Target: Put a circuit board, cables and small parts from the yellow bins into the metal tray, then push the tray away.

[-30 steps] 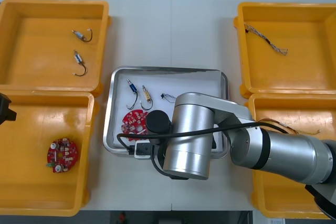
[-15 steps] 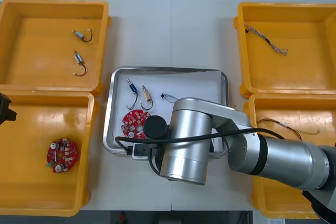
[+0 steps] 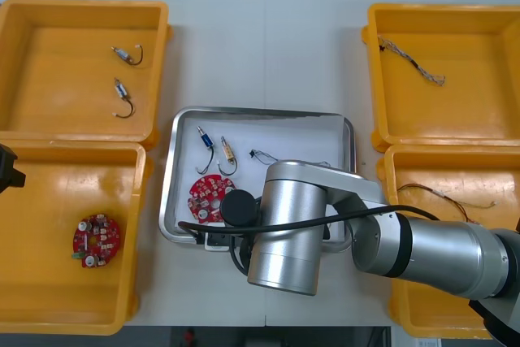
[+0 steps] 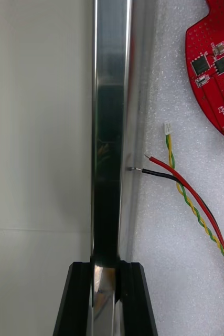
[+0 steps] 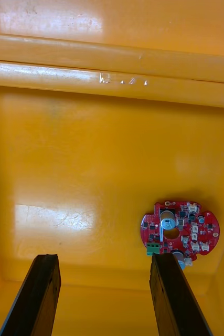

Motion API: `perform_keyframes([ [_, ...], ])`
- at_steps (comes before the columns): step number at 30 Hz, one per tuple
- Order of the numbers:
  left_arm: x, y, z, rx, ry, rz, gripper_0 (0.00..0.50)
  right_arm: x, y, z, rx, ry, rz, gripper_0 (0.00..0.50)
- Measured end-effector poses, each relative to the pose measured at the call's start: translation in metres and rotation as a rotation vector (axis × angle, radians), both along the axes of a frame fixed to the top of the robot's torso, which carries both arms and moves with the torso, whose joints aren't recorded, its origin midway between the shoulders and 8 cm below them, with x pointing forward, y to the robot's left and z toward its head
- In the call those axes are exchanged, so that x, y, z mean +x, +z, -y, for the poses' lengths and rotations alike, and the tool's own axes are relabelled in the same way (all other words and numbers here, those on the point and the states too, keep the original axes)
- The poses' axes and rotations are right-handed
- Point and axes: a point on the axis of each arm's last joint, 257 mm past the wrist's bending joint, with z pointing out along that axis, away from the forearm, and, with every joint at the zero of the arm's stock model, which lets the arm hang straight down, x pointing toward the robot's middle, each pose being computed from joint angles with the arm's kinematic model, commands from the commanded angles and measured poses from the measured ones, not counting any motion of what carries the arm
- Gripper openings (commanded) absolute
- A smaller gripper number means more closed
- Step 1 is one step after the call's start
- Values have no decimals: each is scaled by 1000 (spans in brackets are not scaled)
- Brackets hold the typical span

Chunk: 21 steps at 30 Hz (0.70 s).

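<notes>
The metal tray (image 3: 260,110) has a polished, mirror-bright rim and a white, finely grained matt lining (image 4: 159,262). At its 8 o'clock the yellow bin (image 3: 49,282) is smooth glossy plastic, catching glare. The red and yellow cable (image 4: 191,211) wears smooth plastic sheathing. The right arm (image 3: 288,229) is satin silvery metal; the right end effector (image 4: 105,270) has matt black fingers (image 4: 80,302). The counter (image 3: 268,46) is pale and matt.

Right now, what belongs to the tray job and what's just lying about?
Job: right gripper, shut on the metal tray; inside, circuit board, red and yellow cable, small metal parts.
Idle: spare board in yellow bin under open left gripper.
</notes>
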Motion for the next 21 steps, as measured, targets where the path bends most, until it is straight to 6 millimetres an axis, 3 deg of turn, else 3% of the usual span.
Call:
perform_keyframes([
  [2, 0, 0, 0, 0, 0, 0, 500, 1, 1, 0, 0, -1, 6, 0],
  [13, 0, 0, 0, 0, 0, 0, 500, 7, 4, 1, -3, -3, 28, 0],
  [21, 0, 0, 0, 0, 0, 0, 500, 39, 29, 8, -25, 3, 112, 0],
])
